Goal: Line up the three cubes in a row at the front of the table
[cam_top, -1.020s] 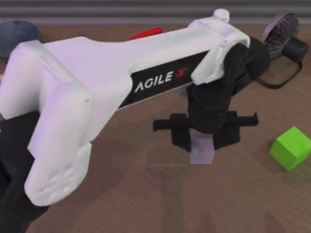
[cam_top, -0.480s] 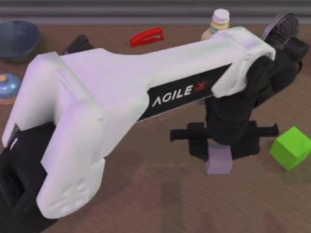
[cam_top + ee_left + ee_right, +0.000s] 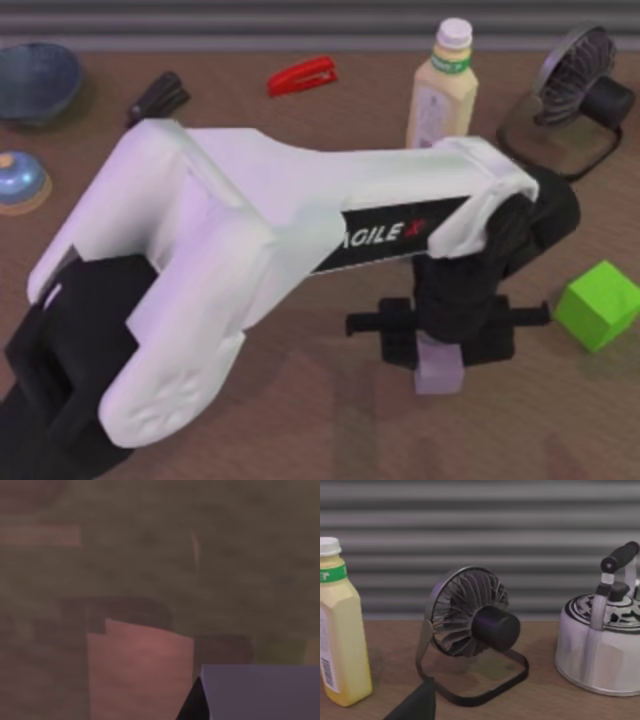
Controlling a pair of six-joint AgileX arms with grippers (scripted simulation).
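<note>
My left arm reaches across the table (image 3: 300,430), and its gripper (image 3: 440,352) is shut on the small lavender cube (image 3: 439,368), held low over the wood right of centre. In the left wrist view that cube (image 3: 260,692) fills the corner beside one dark fingertip (image 3: 192,707). The lime-green cube (image 3: 598,305) sits on the table to the right of the held cube, a short gap away. My right gripper (image 3: 485,716) is out of the top view; its wrist view shows one dark finger (image 3: 417,702) set wide to the side, open and holding nothing.
Along the back stand a blue bowl (image 3: 38,80), a black stapler (image 3: 160,95), a red stapler (image 3: 302,75), a yellow bottle (image 3: 442,90) and a small fan (image 3: 578,72). A bell (image 3: 20,180) sits at the left. A kettle (image 3: 600,645) stands beside the fan.
My left arm has carried the lavender cube to the right and then toward the front of the table. The bottle behind it has come into full view.
</note>
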